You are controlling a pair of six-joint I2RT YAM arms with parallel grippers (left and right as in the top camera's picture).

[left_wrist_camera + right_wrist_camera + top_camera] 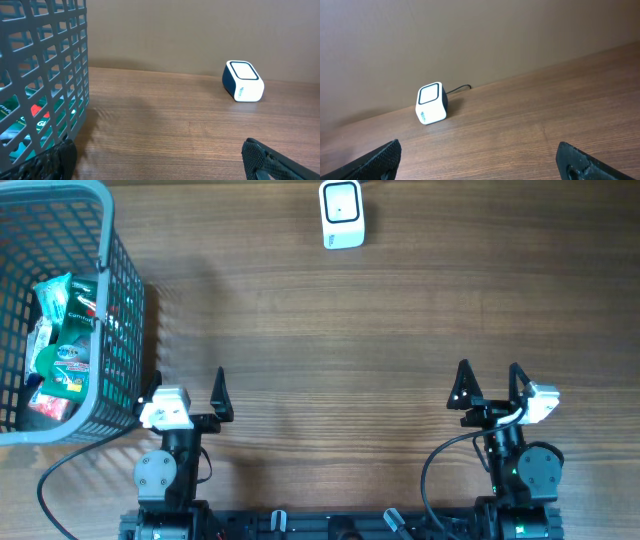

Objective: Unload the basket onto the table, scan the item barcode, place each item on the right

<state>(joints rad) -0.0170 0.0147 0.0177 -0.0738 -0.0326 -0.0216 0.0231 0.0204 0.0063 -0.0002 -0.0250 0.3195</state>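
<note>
Start stage: left gripper (188, 380) and right gripper (489, 370) gape fully, holding nothing. Items (62, 340), perhaps snack packets, lie in the basket (122, 300) beside the left jaws; scanner (342, 213) stands well ahead. Next, likely: left arm must pick one.

The basket (118, 300) filled the upper left of the overhead view, its wall just beside the left gripper (187, 380). That side was blocked, and the packets (62, 340) inside lay open only from above, through the top. The scanner (342, 214) stood at the top centre edge with its cable (459, 89) trailing behind it, well apart from both grippers. Between these the table (350, 340) lay bare across the centre and right of the frame, leaving open passage forward for the right gripper (489, 367) and on the left gripper's inner side.
</note>
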